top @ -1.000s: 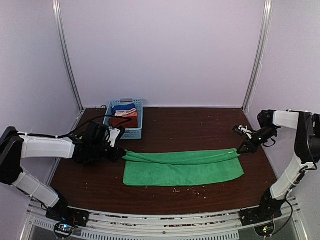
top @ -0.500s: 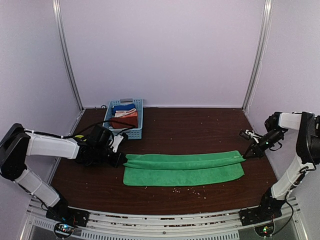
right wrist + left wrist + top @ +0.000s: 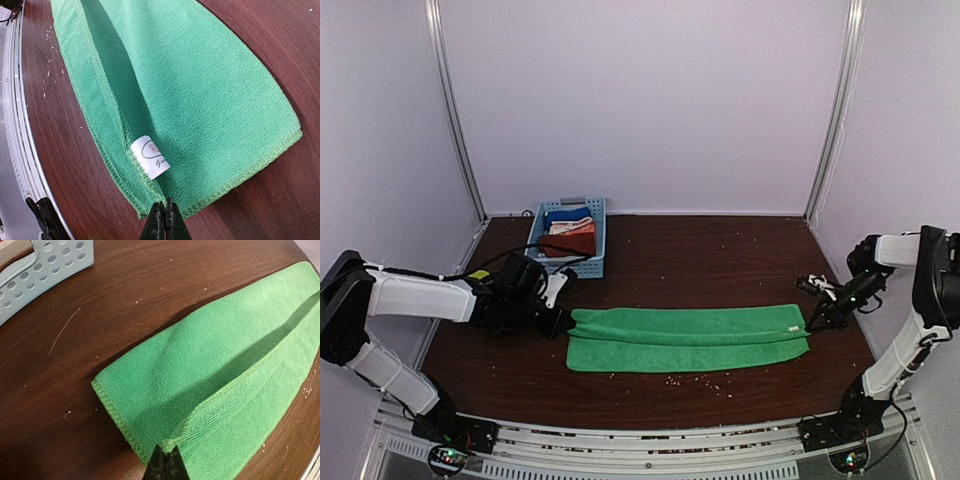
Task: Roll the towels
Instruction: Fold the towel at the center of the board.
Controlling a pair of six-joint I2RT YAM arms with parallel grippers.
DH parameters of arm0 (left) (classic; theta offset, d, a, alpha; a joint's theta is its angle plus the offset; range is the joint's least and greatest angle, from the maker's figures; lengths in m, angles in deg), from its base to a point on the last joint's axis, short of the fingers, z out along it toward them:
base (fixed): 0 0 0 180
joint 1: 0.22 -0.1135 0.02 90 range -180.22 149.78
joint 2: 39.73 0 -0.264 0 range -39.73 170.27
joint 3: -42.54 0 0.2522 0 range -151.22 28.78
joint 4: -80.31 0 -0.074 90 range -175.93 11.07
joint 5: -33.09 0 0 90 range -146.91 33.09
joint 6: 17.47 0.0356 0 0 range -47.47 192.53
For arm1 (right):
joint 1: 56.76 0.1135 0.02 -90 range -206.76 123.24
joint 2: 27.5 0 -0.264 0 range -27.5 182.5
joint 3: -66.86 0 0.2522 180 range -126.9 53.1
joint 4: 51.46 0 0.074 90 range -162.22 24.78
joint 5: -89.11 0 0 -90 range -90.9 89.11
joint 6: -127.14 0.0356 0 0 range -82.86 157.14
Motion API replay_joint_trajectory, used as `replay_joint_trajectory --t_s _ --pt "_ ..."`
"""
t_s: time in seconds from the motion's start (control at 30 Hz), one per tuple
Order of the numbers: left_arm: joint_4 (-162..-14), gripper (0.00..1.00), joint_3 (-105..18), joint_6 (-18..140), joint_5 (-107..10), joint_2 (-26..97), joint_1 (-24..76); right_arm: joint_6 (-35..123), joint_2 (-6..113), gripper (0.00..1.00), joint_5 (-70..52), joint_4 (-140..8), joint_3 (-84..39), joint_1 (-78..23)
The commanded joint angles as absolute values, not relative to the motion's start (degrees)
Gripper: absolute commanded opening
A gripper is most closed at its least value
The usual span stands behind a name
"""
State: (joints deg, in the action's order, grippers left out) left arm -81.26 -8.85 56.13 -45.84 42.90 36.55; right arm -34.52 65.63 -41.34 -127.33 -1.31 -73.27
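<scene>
On my overhead feed, the bright green cloth towel (image 3: 685, 338) lay flat on the dark brown wooden table (image 3: 710, 250). It was folded lengthwise into one long band running left to right across the near middle. Its upper layer sat slightly back, so a narrow strip of the lower layer showed along the near edge.

The left gripper (image 3: 165, 461) was low at the towel's left end. Through its wrist camera I saw the two dark fingertips pressed together on the corner of the folded upper layer, which rose in a small ridge where they pinched it.

The right gripper (image 3: 163, 220) was at the opposite end. Its fingertips were closed together on the towel's near corner, just below a small white printed tag (image 3: 150, 157) sewn into the hem. Both arms reached inward from their own sides, with the cloth stretched straight between them.

The rust-brown folded towel (image 3: 570, 243) sat inside a light blue perforated plastic basket (image 3: 584, 268) at the back left of the table, well apart from the green one. A blue cloth (image 3: 565, 214) and a pale striped cloth (image 3: 576, 225) lay behind it in the same basket. I could not make out how they were stacked.

Pale crumbs (image 3: 690, 379) were scattered on the wood near the towel's front edge.
</scene>
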Motion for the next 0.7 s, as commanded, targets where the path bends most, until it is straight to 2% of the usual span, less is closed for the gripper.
replay_joint_trajectory --t_s 0.0,0.43,0.67 --pt "-81.4 0.0 -7.4 54.8 -46.6 41.1 36.8 -35.5 63.9 0.0 -38.7 -126.0 0.1 -73.6" --pt "-80.6 0.0 -4.7 52.9 -47.6 35.1 37.3 -37.7 63.7 0.0 -39.7 -128.6 -0.4 -73.7" --pt "-80.3 0.0 -3.7 51.6 -46.8 35.8 37.7 -38.0 64.3 0.0 -38.9 -128.3 -0.5 -73.8"
